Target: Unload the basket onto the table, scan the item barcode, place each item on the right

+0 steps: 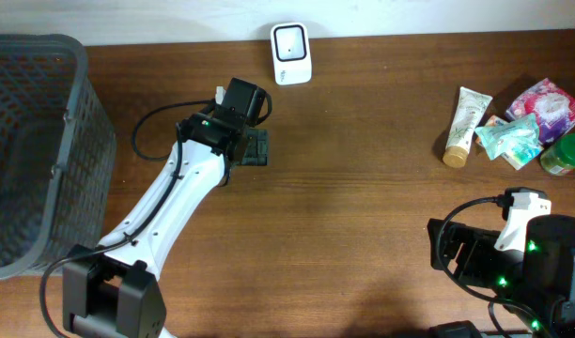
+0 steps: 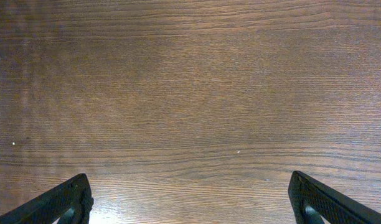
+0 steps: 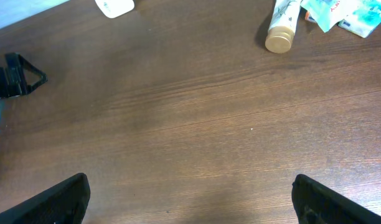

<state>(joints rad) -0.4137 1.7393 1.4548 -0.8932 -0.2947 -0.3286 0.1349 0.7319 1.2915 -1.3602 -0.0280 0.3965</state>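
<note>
Brown wooden table [image 1: 363, 207] bears white scanner [image 1: 291, 53], tube [image 1: 464, 125], packets [image 1: 549, 105], green jar [image 1: 567, 153].

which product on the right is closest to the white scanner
The cream tube with the gold cap: it lies leftmost, the teal packet, pink packet and green-lidded jar all farther right.

Quick count from where I stand: 1 wooden table [image 1: 363, 207]. 1 grey basket [image 1: 81, 122], far left. 1 white scanner [image 1: 291, 53] at the back edge. 2 robot arms: left arm [image 1: 175, 207] and right arm [image 1: 541, 263]. Small items approx. 4, all bunched back right: 1 cream tube [image 1: 464, 125] w/ gold cap, 2 soft pkts, i.e. 1 teal packet [image 1: 509, 139] + 1 pink packet [image 1: 549, 108], and 1 green-lidded jar [image 1: 567, 153]. Pkts overlap, so can't swear to only 2.
</note>
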